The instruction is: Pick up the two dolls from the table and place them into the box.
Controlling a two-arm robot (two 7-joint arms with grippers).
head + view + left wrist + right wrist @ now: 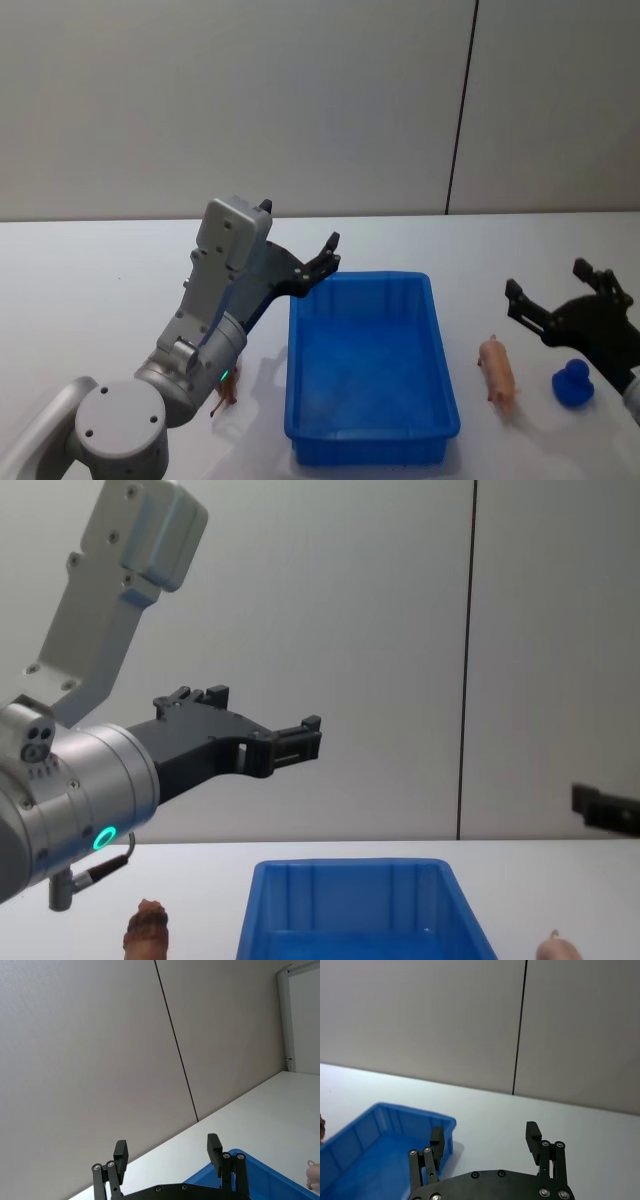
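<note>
Left hand (327,255) released above box (370,437) corner, brown doll (225,395) apart; right hand (547,278) released near pink doll (498,372).

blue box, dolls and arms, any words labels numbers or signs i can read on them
None: no word, number or brand can be read in any view.
box: plain blue plastic, no label.
pink doll and reddish-brown doll: no print.
green ring light on the left arm: a lit ring, not a character.
</note>
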